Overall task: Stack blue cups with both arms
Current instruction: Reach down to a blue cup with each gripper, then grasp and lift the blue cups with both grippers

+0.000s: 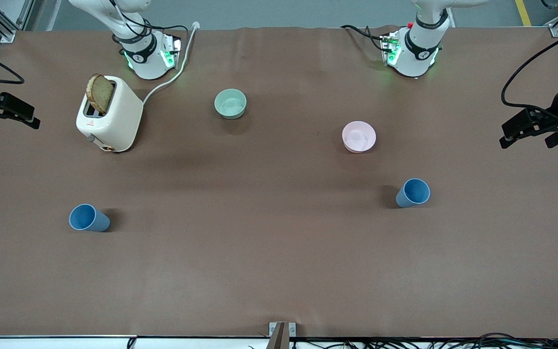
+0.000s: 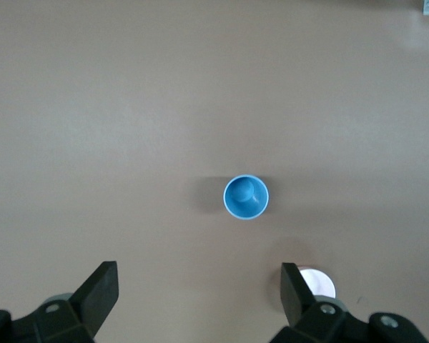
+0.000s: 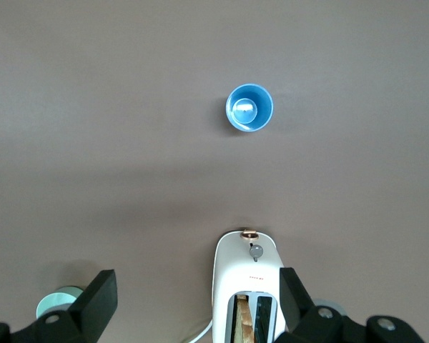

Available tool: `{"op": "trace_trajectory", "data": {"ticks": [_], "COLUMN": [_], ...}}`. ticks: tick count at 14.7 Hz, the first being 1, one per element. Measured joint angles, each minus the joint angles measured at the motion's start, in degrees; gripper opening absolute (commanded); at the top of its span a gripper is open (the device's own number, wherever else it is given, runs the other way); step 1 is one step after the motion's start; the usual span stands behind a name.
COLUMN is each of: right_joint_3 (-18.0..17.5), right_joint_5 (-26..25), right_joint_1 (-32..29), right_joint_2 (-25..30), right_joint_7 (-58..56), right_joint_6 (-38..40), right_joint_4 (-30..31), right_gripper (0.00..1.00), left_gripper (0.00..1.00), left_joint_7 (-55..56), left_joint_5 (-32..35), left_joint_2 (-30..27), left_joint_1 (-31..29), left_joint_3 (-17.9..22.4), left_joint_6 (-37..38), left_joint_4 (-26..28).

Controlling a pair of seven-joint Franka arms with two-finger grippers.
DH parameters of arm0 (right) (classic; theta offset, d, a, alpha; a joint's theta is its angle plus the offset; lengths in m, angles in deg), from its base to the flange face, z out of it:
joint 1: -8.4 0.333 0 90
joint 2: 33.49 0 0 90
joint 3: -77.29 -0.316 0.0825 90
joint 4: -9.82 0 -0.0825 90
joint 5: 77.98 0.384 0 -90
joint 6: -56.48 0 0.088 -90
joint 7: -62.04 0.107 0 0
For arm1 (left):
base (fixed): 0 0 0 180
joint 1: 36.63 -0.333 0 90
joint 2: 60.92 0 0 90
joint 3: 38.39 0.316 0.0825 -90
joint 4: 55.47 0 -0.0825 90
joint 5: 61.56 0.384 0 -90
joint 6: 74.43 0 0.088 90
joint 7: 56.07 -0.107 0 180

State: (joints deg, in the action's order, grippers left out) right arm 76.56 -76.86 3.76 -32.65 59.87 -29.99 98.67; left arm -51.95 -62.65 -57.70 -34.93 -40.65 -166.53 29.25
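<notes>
Two blue cups stand upright and far apart on the brown table. One cup (image 1: 88, 218) is toward the right arm's end and shows in the right wrist view (image 3: 249, 108). The other cup (image 1: 413, 193) is toward the left arm's end and shows in the left wrist view (image 2: 246, 196). My left gripper (image 1: 526, 142) (image 2: 196, 286) hangs high over the table, open and empty. My right gripper (image 1: 12, 116) (image 3: 196, 293) hangs high over the toaster area, open and empty. Both are well above the cups.
A white toaster (image 1: 109, 116) (image 3: 247, 286) with a slice of bread (image 1: 100, 93) stands near the right arm's base, its cord trailing to the table's edge. A mint-green bowl (image 1: 230, 103) and a pink bowl (image 1: 359, 136) (image 2: 319, 283) sit farther from the front camera than the cups.
</notes>
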Motion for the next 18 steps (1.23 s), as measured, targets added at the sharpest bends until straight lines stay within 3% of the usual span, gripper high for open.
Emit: {"op": "trace_trajectory", "data": {"ticks": [4,7,12,18], "right_joint_3": [0.24,0.49,0.16,0.11], "right_joint_5": [-0.02,-0.01,-0.01,0.38], "right_joint_1": [-5.46,-9.34,-9.78,-9.79], "right_joint_2": [-1.47,-4.49,-11.42,-20.37], "right_joint_7": [-5.74,-9.27,-9.56,-9.55], "right_joint_6": [-6.19,-13.26,-21.67,-31.91], "right_joint_4": [3.35,7.74,9.81,9.89], "right_gripper": [1.00,1.00,0.99,0.98], "left_gripper": [1.00,1.00,1.00,1.00], "left_joint_7": [-0.10,-0.32,-0.95,-1.06], "left_joint_5": [-0.01,-0.01,-0.01,-0.01], "left_joint_2": [2.09,7.39,16.62,20.34], "left_joint_1": [0.33,1.00,1.24,1.26], "left_joint_3": [-0.08,-0.25,-0.36,-1.25], "left_joint_6": [0.70,0.53,-4.69,-26.51], "left_joint_4": [0.63,0.83,2.34,18.23]}}
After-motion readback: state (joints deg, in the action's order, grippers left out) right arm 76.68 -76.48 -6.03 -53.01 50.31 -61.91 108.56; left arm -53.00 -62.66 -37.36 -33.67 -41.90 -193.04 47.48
